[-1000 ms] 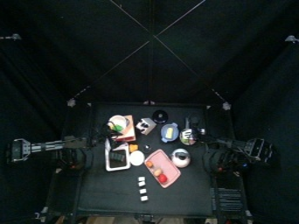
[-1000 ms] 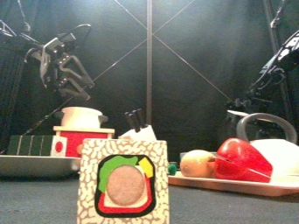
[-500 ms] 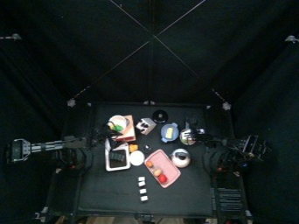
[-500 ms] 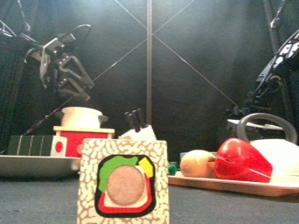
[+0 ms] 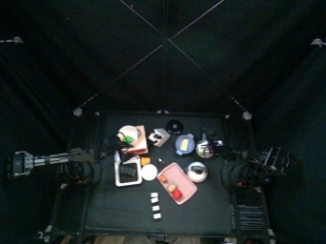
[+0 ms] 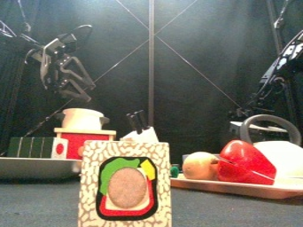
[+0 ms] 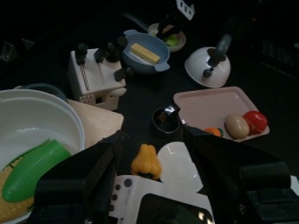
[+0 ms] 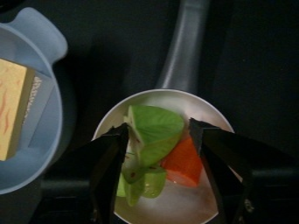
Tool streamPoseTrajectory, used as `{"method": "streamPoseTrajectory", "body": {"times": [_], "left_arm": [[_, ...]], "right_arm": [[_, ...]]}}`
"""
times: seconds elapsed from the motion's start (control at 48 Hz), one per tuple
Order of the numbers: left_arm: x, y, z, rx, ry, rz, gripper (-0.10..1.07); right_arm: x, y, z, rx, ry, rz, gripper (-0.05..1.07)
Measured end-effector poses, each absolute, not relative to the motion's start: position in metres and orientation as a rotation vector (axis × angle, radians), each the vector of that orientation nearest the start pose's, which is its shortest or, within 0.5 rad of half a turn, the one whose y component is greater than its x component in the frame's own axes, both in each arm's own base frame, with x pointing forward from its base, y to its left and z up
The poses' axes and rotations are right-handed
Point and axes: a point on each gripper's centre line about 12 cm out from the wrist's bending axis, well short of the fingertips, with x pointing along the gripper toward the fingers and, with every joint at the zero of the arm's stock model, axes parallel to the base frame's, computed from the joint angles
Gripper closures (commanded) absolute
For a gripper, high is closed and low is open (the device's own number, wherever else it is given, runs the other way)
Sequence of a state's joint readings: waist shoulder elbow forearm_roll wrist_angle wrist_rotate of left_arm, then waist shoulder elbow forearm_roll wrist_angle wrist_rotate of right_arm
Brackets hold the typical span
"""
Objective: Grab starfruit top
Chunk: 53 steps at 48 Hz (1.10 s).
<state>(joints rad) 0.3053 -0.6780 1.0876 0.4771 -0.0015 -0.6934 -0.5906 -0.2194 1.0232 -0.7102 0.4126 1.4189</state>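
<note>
In the right wrist view the starfruit (image 8: 155,138), a yellow-green piece, lies in a white long-handled scoop (image 8: 176,203) beside an orange piece (image 8: 187,163). My right gripper (image 8: 163,131) hangs directly over it, open, one jaw on each side of the pieces, down inside the scoop. From above, that gripper (image 5: 209,148) sits just right of the blue bowl (image 5: 186,144). The left wrist view shows the starfruit (image 7: 173,39) far off behind the blue bowl (image 7: 147,51). My left gripper (image 6: 62,73) rests raised at the table's left, open and holding nothing.
A blue bowl (image 8: 30,105) with a yellow block sits close beside the scoop. A pink tray (image 6: 236,188) carries a red pepper and a tan oval item. A kettle (image 7: 211,63), a white bowl (image 7: 41,122) with corn and a printed box (image 6: 124,182) also stand on the table.
The right arm has shifted slightly in the front view. The left arm has not moved.
</note>
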Motion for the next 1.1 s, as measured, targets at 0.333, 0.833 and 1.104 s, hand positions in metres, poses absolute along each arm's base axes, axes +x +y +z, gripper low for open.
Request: {"method": "streamPoseTrajectory", "body": {"times": [0.333,0.833,1.104], "left_arm": [[0.231,0.073,0.231,-0.274,0.373,0.344,0.07],[0.230,0.073,0.230,-0.288,0.374,0.346,0.07],[0.230,0.072,0.230,-0.287,0.372,0.346,0.07]], "right_arm": [[0.194,-0.168,0.115,0.823,0.791,-1.159,0.33],[0.197,-0.153,0.153,0.821,0.698,-1.138,0.33],[0.197,-0.151,0.159,0.811,0.682,-1.126,0.31]]}}
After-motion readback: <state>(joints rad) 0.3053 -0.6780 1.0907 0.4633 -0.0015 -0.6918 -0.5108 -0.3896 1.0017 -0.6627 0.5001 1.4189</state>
